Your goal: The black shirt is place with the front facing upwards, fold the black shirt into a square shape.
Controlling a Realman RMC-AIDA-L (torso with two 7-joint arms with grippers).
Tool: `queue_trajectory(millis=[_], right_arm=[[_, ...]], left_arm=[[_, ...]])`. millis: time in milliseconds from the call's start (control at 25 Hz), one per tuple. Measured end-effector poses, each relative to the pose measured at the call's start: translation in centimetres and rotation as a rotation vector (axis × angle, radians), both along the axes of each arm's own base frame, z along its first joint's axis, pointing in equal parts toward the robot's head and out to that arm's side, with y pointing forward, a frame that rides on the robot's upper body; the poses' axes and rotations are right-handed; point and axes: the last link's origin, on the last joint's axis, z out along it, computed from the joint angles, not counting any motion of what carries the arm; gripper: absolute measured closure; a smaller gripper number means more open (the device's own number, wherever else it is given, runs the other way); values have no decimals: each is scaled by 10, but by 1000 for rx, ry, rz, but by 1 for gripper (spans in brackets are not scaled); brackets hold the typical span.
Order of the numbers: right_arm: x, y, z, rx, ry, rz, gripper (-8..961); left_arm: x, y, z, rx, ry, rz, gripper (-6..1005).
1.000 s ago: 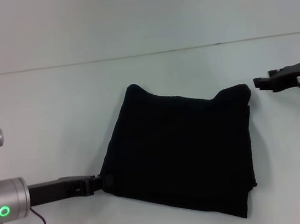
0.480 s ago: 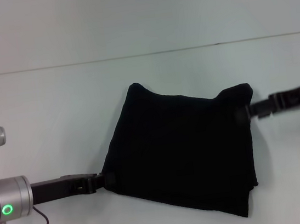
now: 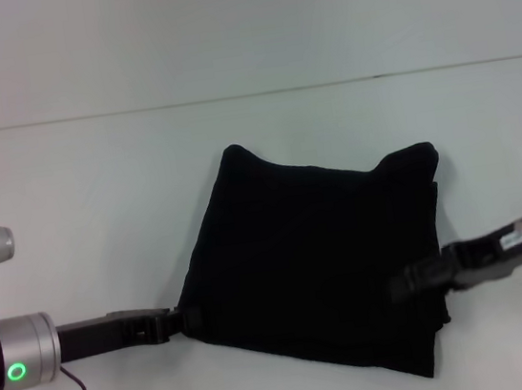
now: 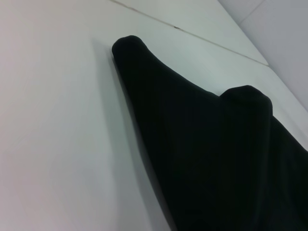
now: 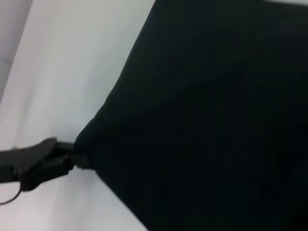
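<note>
Both grippers at the near corners of a folded black shirt.

The black shirt (image 3: 319, 269) lies folded in a rough, skewed square in the middle of the worktop (image 3: 86, 179), nearer its front edge, lettering hidden and two far corners puffed up. The left gripper (image 3: 183, 318) meets the shirt's near left corner, and the right gripper (image 3: 409, 284) reaches over its near right edge; the left jaws are pinching cloth, but whether the right jaws are spread or pinching cloth cannot be told. The fabric looks light, soft and limp, stacked in several layers, so it will likely sag and slide layer over layer. The safest hold seems to be at a corner or folded edge, taking every layer together.
</note>
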Motion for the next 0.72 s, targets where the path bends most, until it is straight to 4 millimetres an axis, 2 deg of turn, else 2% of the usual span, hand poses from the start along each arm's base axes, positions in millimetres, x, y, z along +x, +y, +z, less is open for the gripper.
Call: queue_trajectory(millis=[240, 480, 720], right_arm=[[-5, -8, -10, -37, 21, 14, 129], [-3, -12, -8, -46, 30, 19, 184], [4, -17, -4, -55, 25, 6, 471]], left_arm=[[-2, 0, 0, 1, 7, 4, 904], [-2, -1, 0, 1, 5, 9, 904], [-3, 2, 1, 13, 15, 18, 904]])
